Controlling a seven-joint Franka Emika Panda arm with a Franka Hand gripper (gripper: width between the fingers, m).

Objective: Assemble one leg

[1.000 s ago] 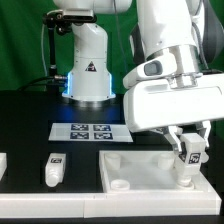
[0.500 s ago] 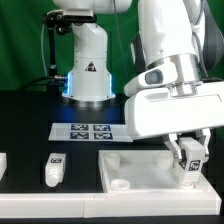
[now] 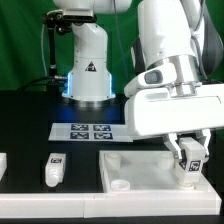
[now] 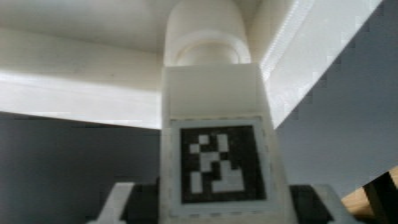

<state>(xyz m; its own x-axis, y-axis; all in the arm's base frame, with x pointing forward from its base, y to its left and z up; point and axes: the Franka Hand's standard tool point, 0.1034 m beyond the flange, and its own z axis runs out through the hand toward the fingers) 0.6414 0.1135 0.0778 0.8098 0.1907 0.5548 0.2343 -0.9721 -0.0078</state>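
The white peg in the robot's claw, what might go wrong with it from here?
The leg, clamped upright in the gripper, stands in the hole at a corner of the white panel. If it is pushed down askew, it could jam or shove the panel sideways. Gripped near one end, it might also tilt in the grip. The hole around its foot is hidden.

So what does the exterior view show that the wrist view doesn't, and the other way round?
Only the exterior view shows the marker board, a spare leg lying on the table, and most of the arm. Only the wrist view shows the marker tag on the held leg close up. Both show the gripper holding that leg at the white panel.
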